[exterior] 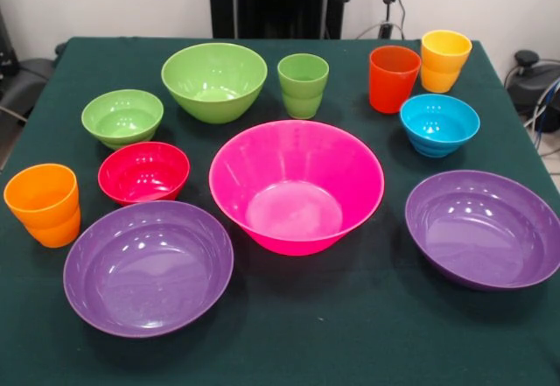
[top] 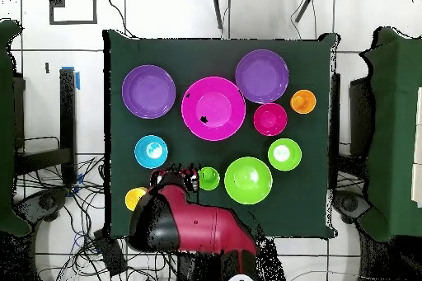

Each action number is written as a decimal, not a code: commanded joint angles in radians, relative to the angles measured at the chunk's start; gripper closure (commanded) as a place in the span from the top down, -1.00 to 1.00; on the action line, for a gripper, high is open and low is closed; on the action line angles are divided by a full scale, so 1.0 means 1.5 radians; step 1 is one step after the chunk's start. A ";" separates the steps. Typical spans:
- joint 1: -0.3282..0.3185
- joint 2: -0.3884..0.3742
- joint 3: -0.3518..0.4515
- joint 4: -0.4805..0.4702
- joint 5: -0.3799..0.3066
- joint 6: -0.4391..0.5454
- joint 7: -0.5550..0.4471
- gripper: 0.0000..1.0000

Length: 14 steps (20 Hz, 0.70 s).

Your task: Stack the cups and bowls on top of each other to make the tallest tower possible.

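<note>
Cups and bowls sit unstacked before us on the green table (exterior: 350,333): orange cup (exterior: 43,203) and purple bowl (exterior: 149,266) at left, red bowl (exterior: 143,171) and two light-green bowls (exterior: 122,115) (exterior: 214,80) behind, hot-pink bowl (exterior: 296,185) central, then green cup (exterior: 303,84), red-orange cup (exterior: 393,78), yellow-orange cup (exterior: 444,60), blue bowl (exterior: 439,124), second purple bowl (exterior: 484,228). Overhead, the arm (top: 185,224) hides its gripper; it holds nothing, but we cannot tell whether it is open.
</note>
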 commanded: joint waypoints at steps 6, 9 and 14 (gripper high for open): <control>-0.010 0.084 0.016 -0.157 0.023 0.230 0.064 1.00; -0.011 0.129 0.009 -0.225 0.017 0.259 0.067 1.00; 0.000 0.182 -0.008 -0.294 0.014 0.266 0.096 1.00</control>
